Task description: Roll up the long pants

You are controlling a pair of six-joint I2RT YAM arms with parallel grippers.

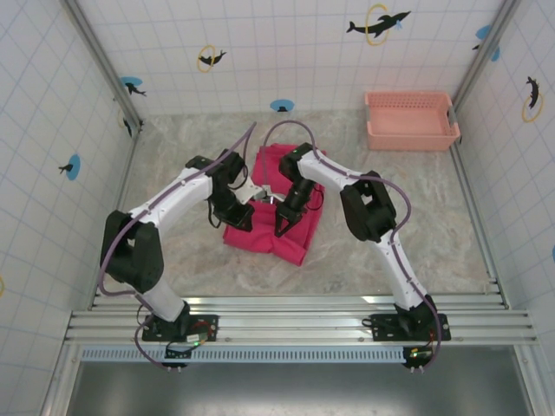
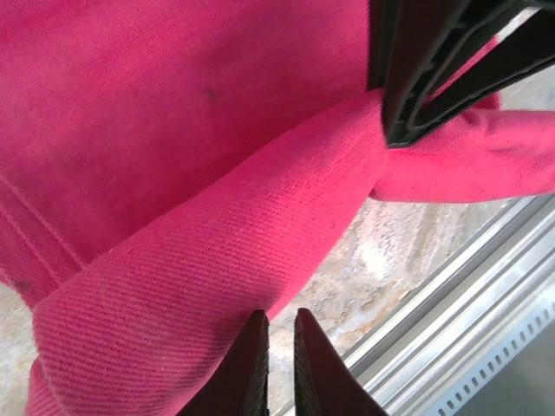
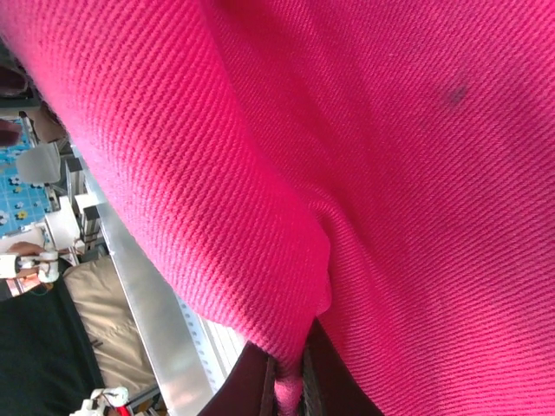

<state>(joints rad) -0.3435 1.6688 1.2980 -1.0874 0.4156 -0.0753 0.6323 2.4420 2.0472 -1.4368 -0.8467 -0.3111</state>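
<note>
The long pants [image 1: 295, 244] are a bright magenta-red heap at the middle of the marble table, partly folded over. Both arms reach in over them. My right gripper [image 1: 282, 227] is shut on a fold of the cloth; in the right wrist view the pants [image 3: 390, 173] are pinched between its tips [image 3: 290, 357] and hang lifted. My left gripper [image 1: 238, 217] sits at the pants' left edge. In the left wrist view its jaws [image 2: 279, 314] stand almost together with a thin slit showing table, beside the edge of a raised fold of the pants [image 2: 173, 130]. The right gripper's fingers [image 2: 416, 78] clamp that fold's far end.
A pale salmon-pink basket [image 1: 412, 137] stands at the back right near the tiled wall. Aluminium rails [image 1: 295, 316] run along the near edge where the arm bases are bolted. Tiled walls close the table on three sides.
</note>
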